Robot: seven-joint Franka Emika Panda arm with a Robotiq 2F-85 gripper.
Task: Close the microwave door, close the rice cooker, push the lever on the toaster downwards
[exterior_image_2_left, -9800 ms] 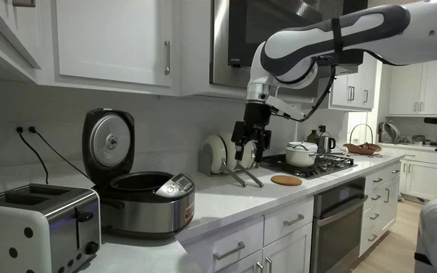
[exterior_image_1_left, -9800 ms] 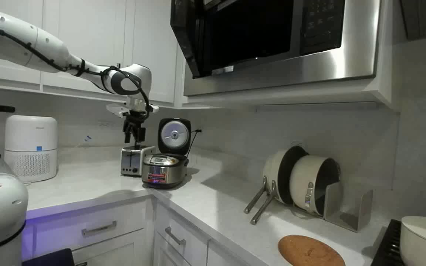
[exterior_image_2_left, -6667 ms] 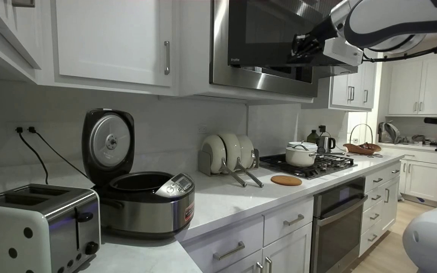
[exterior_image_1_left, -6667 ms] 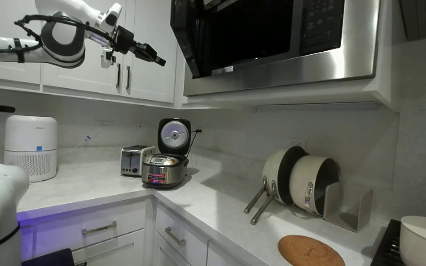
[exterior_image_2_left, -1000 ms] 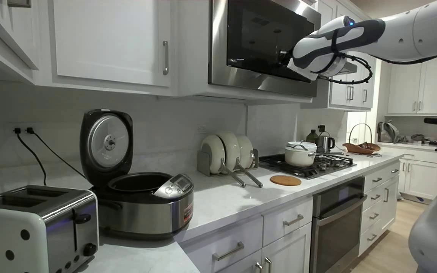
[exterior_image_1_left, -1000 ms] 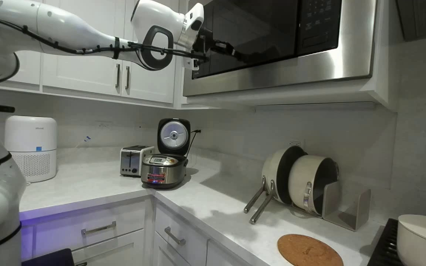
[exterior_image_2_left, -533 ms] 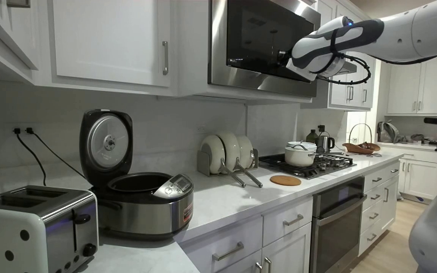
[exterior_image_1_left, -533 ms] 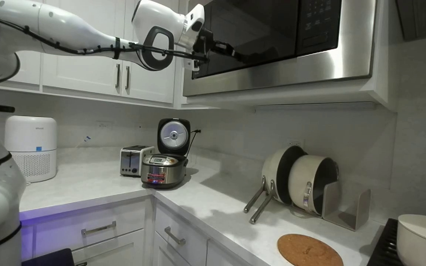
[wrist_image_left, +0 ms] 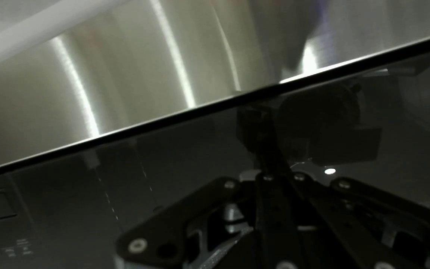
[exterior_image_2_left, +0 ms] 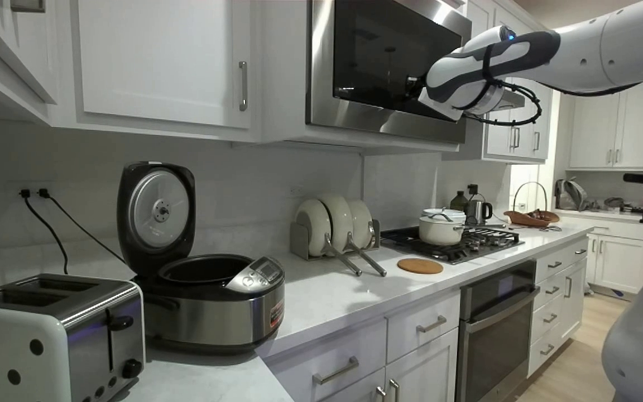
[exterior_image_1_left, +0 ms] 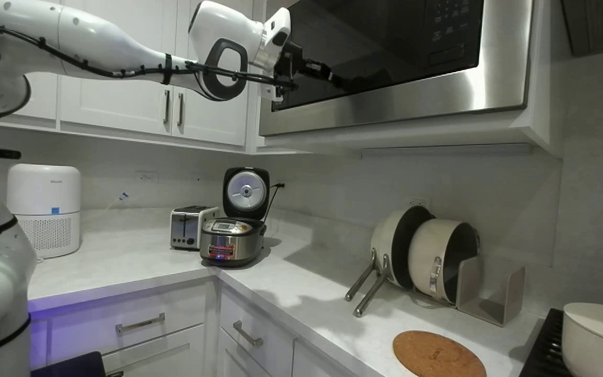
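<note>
The microwave door (exterior_image_1_left: 369,47) lies flush with the steel front, its dark glass unbroken in both exterior views. My gripper (exterior_image_1_left: 333,77) is shut with nothing held and points at the lower part of the glass. Its fingertips seem to meet their own reflection in the wrist view, where the dark gripper (wrist_image_left: 269,157) blends into the door. On the counter corner, the rice cooker (exterior_image_2_left: 204,321) has its lid (exterior_image_2_left: 159,209) standing upright. Beside it is the toaster (exterior_image_2_left: 104,340), whose black lever (exterior_image_2_left: 122,322) sits high in its slot. The arm is well away from both.
Pans (exterior_image_1_left: 437,256) stand in a rack along the back wall, handles jutting forward. A round brown board (exterior_image_1_left: 439,356) lies near the stove, which carries a white pot (exterior_image_2_left: 441,230). A white cylindrical appliance (exterior_image_1_left: 44,209) is on the counter by the arm's base.
Several seconds ago the gripper rose from above the counter and the door stood ajar. The door has since swung closed under the gripper. During the last second the arm has barely shifted.
</note>
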